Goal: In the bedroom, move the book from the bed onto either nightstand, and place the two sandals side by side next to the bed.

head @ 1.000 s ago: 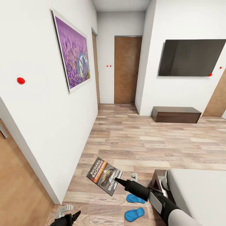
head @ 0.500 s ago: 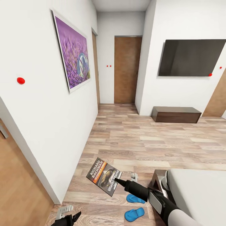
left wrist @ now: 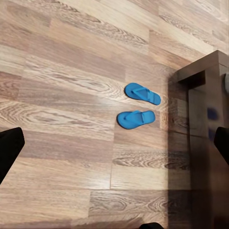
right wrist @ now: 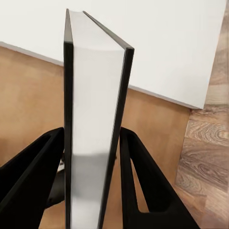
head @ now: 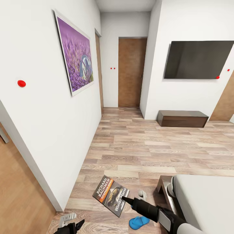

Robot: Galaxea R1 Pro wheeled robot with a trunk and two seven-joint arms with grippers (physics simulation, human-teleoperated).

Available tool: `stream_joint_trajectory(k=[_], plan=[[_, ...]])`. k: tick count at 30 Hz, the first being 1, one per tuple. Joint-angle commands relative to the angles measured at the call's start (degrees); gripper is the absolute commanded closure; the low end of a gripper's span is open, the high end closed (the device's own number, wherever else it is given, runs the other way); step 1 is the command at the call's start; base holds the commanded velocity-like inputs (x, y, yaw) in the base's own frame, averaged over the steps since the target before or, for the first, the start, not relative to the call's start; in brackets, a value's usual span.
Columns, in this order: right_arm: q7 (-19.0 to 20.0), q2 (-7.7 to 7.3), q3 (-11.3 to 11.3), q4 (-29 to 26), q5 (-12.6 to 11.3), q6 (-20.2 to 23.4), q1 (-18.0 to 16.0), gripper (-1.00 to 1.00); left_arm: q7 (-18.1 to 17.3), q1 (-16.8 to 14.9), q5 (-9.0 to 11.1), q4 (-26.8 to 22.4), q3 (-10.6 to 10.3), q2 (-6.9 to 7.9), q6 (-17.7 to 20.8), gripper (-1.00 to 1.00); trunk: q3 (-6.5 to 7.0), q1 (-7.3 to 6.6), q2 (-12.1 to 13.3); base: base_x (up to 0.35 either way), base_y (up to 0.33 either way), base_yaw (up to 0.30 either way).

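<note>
Our right gripper (head: pixel 125 200) has its jaws clamped on the book (head: pixel 111 195), held above the floor left of the bed (head: pixel 208 198). Our left gripper's (head: pixel 70 221) jaws stand apart, holding nothing, with both sandals (left wrist: pixel 138 105) on the floor near the bed's corner.

Hallway off a white-walled room, seen across plank flooring.
A purple painting (head: pixel 75 58) hangs on the left wall beside a red dot (head: pixel 21 83). A brown door (head: pixel 131 72) closes the corridor's far end. A dark television (head: pixel 198 59) hangs above a low brown cabinet (head: pixel 182 118).
</note>
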Motion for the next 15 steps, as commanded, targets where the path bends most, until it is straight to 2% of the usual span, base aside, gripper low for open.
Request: stream_joint_trajectory(k=[1,15], plan=[[0.17,-0.02,0.27,0.16,-0.62,0.54,-0.05,1.00,-0.08,-0.05,-0.59,0.07,0.43,0.00,-0.34,-1.00,-0.10,0.02,-0.09,0.000,0.000,0.000],[0.43,-0.03,0.27,0.63,-0.47,0.51,-0.06,1.00,-0.08,0.45,-0.52,0.07,0.43,-0.04,-0.34,-1.00,0.50,0.02,-0.09,0.000,0.000,0.000]])
